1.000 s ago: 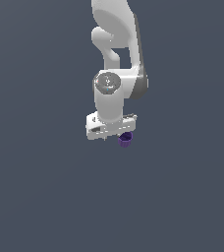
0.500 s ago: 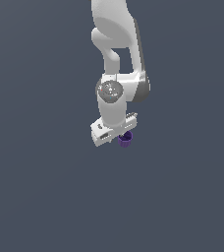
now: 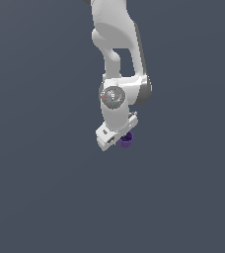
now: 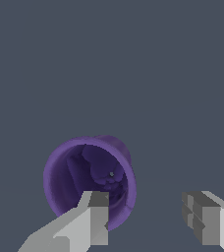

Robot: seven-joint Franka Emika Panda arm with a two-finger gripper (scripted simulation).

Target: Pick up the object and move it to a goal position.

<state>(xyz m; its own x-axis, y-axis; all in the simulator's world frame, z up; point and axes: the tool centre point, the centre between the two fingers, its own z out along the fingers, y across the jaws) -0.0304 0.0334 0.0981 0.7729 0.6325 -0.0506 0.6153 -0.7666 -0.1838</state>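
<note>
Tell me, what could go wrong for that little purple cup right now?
The gripper is open, and one finger sits over the rim of the purple cup rather than beside it. Closing now might pinch only the wall, or tip or push the cup away. The exterior view hides only the upper edge of the cup behind the hand.

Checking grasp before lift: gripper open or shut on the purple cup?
Open. In the wrist view the fingers stand wide apart; one overlaps the purple cup's rim, the other is well clear. Gripper not closed on it.
</note>
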